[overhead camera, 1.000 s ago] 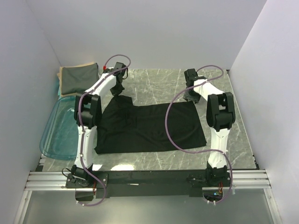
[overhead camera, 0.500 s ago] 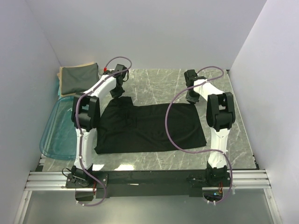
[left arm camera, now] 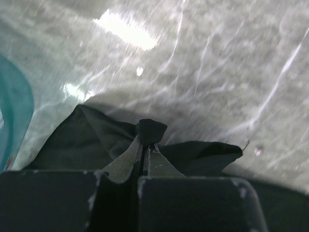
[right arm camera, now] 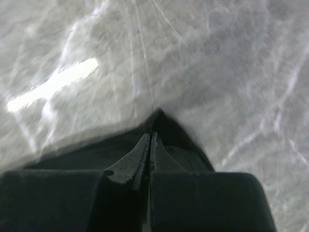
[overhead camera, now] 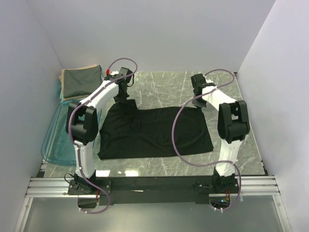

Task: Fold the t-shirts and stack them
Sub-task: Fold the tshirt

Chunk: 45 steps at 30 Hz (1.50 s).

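Finds two folded shirts [overhead camera: 79, 83] stacked already; pinches far corners of flat black t-shirt [overhead camera: 154, 133] with left gripper [left arm camera: 146, 145] and right gripper [right arm camera: 148, 142], seemingly before its first fold.

This looks like a robotics lab test cell, not a home. Plain white walls [overhead camera: 159, 34] close the counter [overhead camera: 159, 84] on three sides like a booth. Two white arms, the left arm [overhead camera: 84, 125] and the right arm [overhead camera: 231, 121], are bolted to aluminium rails [overhead camera: 48, 186] at the near edge. Purple cables [overhead camera: 176, 130] loop loosely along both arms. The counter has a grey marble pattern.
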Tool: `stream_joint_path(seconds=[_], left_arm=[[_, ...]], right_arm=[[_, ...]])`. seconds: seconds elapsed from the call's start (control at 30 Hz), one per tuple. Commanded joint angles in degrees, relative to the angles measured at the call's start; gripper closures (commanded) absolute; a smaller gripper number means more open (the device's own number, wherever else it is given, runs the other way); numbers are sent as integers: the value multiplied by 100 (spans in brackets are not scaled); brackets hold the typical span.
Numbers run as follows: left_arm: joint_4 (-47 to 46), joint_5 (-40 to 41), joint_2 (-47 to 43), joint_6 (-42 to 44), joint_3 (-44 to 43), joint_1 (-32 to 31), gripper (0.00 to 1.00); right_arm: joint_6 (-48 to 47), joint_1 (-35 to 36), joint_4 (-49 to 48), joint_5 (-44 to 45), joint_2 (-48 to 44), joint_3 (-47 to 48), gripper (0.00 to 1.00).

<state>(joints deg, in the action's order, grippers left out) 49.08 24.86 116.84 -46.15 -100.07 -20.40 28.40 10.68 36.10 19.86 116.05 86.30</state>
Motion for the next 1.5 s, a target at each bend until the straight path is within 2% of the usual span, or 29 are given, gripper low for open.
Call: stream_joint_path(seconds=[0.0, 0.6, 1.1, 1.17, 1.23, 1.27, 1.33, 1.37, 1.4, 1.47], left_arm=[[-109, 291, -679, -201, 382, -130, 100], [-21, 941, -2928, -1300, 2912, -895, 100], [-153, 880, -3413, -1827, 4469, -1440, 99], [-101, 828, -3457, -1932, 4601, -1580, 92], [-48, 740, -3580, -2002, 4751, -1729, 80], [22, 748, -3641, -2073, 4786, -1774, 73], [242, 739, -3852, -2213, 4839, -1923, 57], [312, 722, -3940, -2249, 4839, -1967, 52], [443, 722, -4123, -2258, 4822, -2020, 40], [541, 730, -4300, -2311, 4804, -2169, 28]], right_arm=[[7, 110, -472, 150, -846, -350, 100], [245, 207, -665, 396, -2534, -1985, 100], [393, 215, -1149, 27, -3791, -3760, 100], [464, 207, -1027, 106, -3923, -3892, 89], [604, 215, -886, 202, -4141, -3980, 89], [614, 224, -798, 203, -4265, -4120, 82], [719, 224, -614, 325, -4624, -4209, 76], [763, 216, -430, 448, -4748, -4305, 71], [824, 224, -350, 518, -4880, -4358, 67], [825, 216, -166, 537, -5197, -4455, 54]])
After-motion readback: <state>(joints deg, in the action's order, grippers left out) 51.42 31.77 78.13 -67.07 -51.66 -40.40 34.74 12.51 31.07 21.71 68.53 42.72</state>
